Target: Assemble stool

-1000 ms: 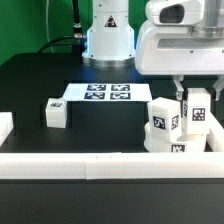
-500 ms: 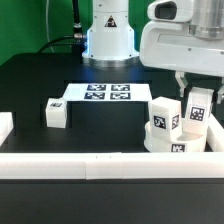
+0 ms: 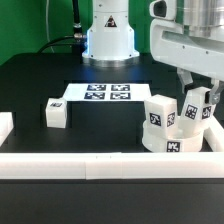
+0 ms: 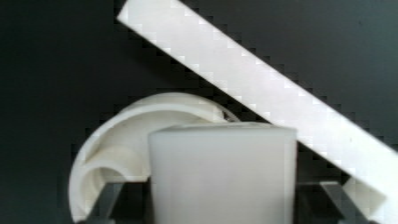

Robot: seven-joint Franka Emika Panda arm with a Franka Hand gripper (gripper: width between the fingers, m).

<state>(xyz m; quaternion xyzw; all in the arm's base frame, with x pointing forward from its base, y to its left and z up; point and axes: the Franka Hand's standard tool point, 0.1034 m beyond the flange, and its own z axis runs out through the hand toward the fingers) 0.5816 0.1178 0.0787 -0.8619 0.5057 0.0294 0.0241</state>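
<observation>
A white rail (image 3: 60, 163) borders the near edge of the bench (image 3: 110, 125). Just behind it, at the exterior view's right, sits the round white seat (image 3: 195, 143), tag on its wall. Two tagged block legs stand on it. The free leg (image 3: 160, 116) is roughly upright. The held leg (image 3: 197, 112) is tilted, pinched by the claw (image 3: 197, 93). Farther left lies a loose leg (image 3: 56, 112), well apart. Beyond it is the marker board (image 3: 100, 93).

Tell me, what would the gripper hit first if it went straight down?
Probably the round seat. The gripper is shut on a leg pointing down at it, so that leg would press into the seat; whether they already touch is unclear.
</observation>
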